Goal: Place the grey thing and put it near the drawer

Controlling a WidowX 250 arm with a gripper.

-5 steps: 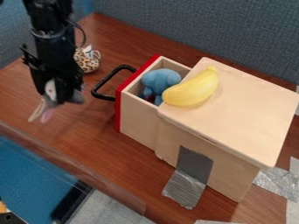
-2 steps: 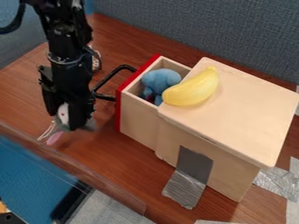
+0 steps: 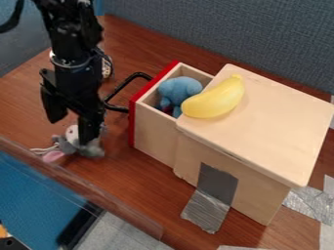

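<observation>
Near the open drawer [image 3: 154, 133], a grey plush toy [image 3: 90, 150] lies on the table [image 3: 120, 171].
Black gripper [image 3: 70, 126] above, fingers wide apart, gripping nothing.

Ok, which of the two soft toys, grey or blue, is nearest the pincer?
The grey one: it lies on the table right at the pincer, while the blue one sits in the open drawer.

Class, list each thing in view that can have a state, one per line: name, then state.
Gripper: open, fingers spread, down at the grey toy
Grey toy: lying on the table
Drawer: pulled open
Blue toy: inside the drawer
Banana: whole, unpeeled
Tape: stuck down
</observation>
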